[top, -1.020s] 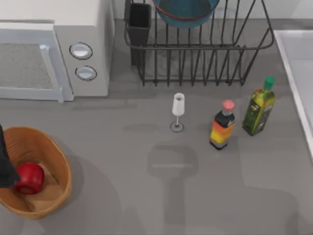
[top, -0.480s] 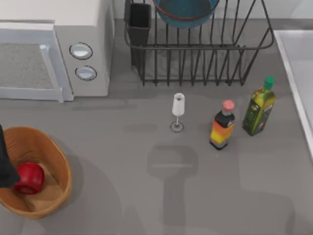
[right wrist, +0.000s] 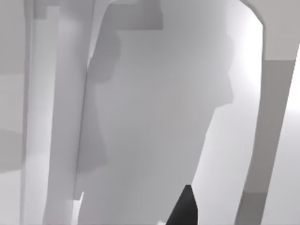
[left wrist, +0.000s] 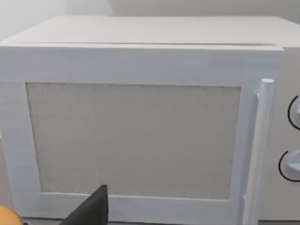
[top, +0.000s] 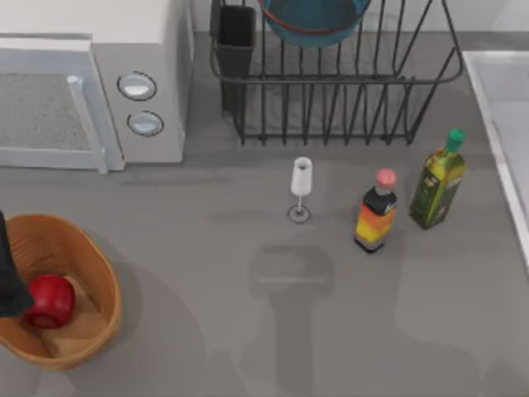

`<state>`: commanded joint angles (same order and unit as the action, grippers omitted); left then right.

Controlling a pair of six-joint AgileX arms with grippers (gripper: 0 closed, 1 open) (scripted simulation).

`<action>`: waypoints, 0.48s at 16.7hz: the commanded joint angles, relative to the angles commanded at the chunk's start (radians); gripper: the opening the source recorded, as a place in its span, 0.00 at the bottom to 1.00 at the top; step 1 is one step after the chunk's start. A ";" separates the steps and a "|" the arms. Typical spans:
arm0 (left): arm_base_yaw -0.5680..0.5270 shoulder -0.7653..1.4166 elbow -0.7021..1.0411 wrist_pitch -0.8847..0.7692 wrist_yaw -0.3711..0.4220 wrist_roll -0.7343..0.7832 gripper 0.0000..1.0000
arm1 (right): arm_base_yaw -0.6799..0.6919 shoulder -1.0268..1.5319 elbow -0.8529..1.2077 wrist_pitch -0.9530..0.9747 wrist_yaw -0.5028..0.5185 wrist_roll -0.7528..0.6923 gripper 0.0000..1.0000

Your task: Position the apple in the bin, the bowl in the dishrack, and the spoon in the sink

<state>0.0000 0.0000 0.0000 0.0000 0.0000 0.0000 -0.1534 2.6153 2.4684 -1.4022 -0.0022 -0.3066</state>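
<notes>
The left pincer (top: 7, 285) hangs at the table's (top: 207, 331) left edge, over the bin (top: 99, 273). The apple (top: 51, 299) lies in the bin just beside it. Behind it stands the microwave (top: 91, 74); far to its right, the bowl (top: 314, 21) in the dishrack (top: 331, 83).

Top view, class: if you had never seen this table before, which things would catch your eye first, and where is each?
The red apple lying inside the orange wicker bin at the table's near left stands out most. Next comes the teal bowl sitting in the black wire dishrack at the far middle, beside the big white microwave at far left. Two bottles, one green-capped and one red-capped, stand right of a small wine glass.
</notes>
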 joint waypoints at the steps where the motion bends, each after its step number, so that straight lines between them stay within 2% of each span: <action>1: 0.000 0.000 0.000 0.000 0.000 0.000 1.00 | 0.000 -0.007 -0.021 0.016 -0.001 0.000 0.00; 6: 0.000 0.000 0.000 0.000 0.000 0.000 1.00 | 0.000 -0.011 -0.034 0.026 -0.002 0.000 0.00; 8: 0.000 0.000 0.000 0.000 0.000 0.000 1.00 | 0.000 -0.011 -0.034 0.026 -0.002 0.000 0.15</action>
<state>0.0000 0.0000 0.0000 0.0000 0.0000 0.0000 -0.1536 2.6044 2.4343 -1.3761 -0.0041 -0.3061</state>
